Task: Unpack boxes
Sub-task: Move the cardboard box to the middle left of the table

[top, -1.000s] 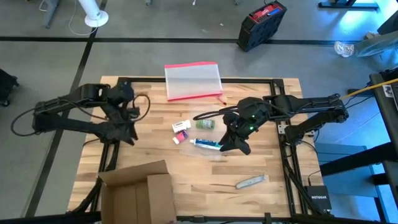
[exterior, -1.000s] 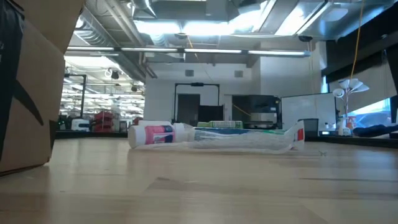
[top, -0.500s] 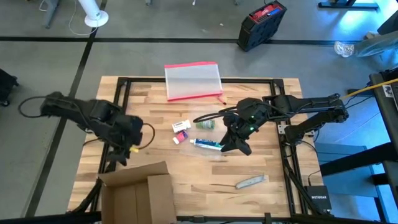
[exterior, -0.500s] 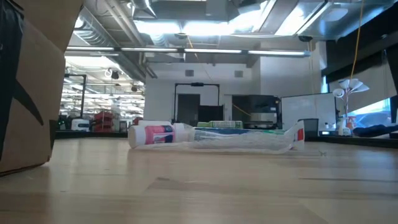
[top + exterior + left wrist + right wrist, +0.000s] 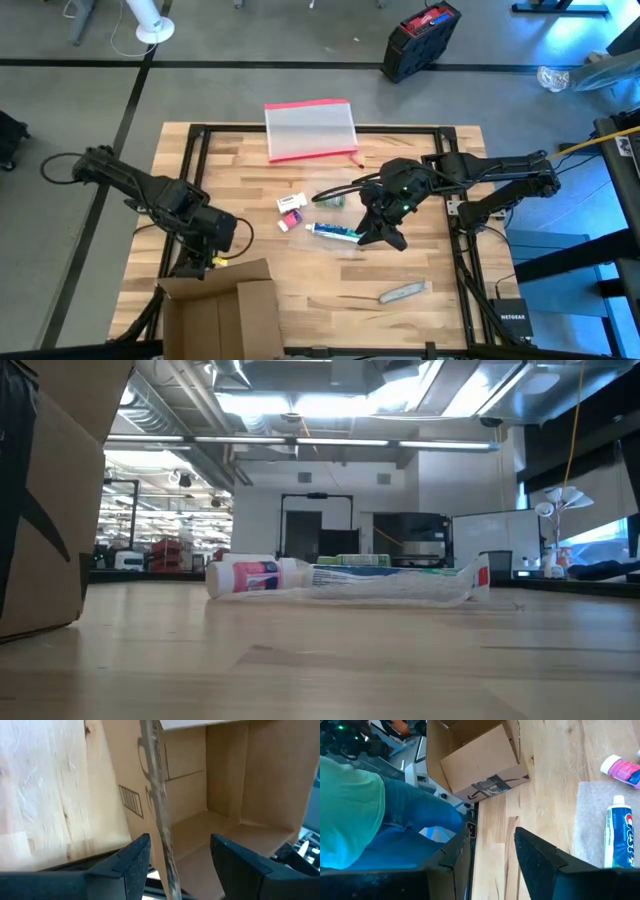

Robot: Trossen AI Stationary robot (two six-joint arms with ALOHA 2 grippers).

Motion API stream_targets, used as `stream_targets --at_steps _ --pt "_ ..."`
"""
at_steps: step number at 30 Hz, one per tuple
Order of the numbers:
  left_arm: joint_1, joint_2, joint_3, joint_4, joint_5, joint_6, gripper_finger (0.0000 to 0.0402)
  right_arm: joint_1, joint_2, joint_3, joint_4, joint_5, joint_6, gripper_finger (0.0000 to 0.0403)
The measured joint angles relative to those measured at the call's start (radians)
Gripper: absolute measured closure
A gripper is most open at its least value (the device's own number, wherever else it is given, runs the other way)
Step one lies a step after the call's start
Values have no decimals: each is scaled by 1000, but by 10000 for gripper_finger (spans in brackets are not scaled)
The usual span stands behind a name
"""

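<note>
The brown cardboard box stands open at the table's near left corner, resting on its bottom, and also shows in the low view as box. My left gripper hangs over the box's far wall. In its wrist view my left gripper is open, with the upright wall edge between the fingers and touching neither. My right gripper hovers open above the table's middle, beside a toothpaste tube, and nothing lies between the fingers of the right gripper.
A pink-labelled bottle and small packets lie near the tube. A clear pouch with a red edge lies at the far edge, a grey strip near right. A person in jeans sits by the box.
My left gripper has swung from the table's left middle toward the near edge and down, turning as it went, and now stands over the box's far wall. The box and the items on the table have stayed in place.
</note>
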Motion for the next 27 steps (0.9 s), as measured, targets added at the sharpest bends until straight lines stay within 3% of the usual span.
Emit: stream_targets --at_steps 9,18,27 --pt "-26 64 0 -5 -82 -35 212 0 0 0 -17 -4 -45 254" --pt "-26 77 0 5 -121 -56 315 0 -1 0 -25 -12 -72 254" --pt "-26 77 0 6 -121 -66 374 0 -1 0 -29 -12 -79 254"
